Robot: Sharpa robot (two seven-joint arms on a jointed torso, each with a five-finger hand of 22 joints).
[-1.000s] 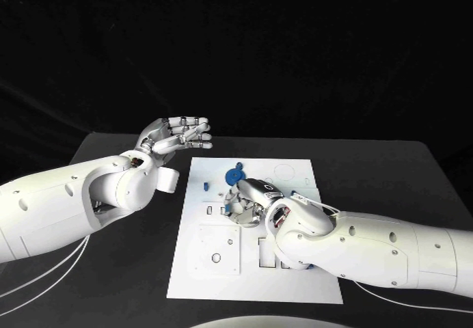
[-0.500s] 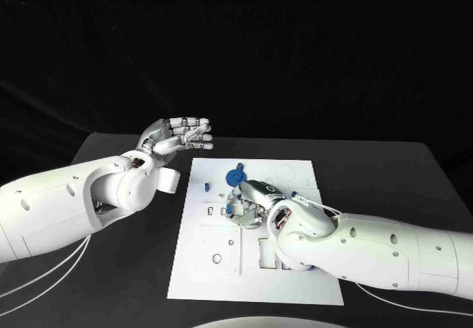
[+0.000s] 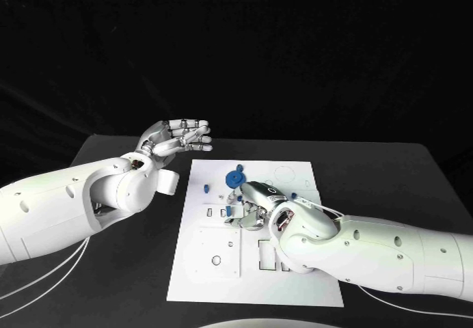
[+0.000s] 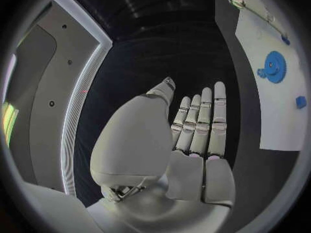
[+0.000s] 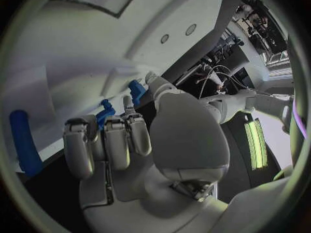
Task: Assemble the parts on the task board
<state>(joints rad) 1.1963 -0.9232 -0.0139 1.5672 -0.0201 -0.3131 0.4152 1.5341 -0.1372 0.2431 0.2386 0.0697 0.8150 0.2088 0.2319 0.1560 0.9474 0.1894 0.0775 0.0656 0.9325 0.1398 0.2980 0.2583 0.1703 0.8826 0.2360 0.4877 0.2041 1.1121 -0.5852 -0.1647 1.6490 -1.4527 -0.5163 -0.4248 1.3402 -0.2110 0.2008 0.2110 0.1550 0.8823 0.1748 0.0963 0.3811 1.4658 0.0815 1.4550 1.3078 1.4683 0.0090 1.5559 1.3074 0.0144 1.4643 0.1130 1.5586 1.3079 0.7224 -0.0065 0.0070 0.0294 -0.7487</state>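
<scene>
Over the last second the right hand [image 3: 254, 205] has been held over the board [image 3: 219, 273] at the desk's centre, its fingers curled around a small blue part [image 5: 103, 112], indicating insertion in progress, while the left hand [image 3: 178, 135] is kept raised, fingers loosely spread and empty.

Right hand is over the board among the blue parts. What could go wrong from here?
1. The right hand covers its work spot on the board in the head view, so a misaligned part could go unnoticed.
2. Its fingers sit close to small blue parts; a sweep might knock them loose.
3. The gear lies just beyond the hand and could be nudged.
</scene>
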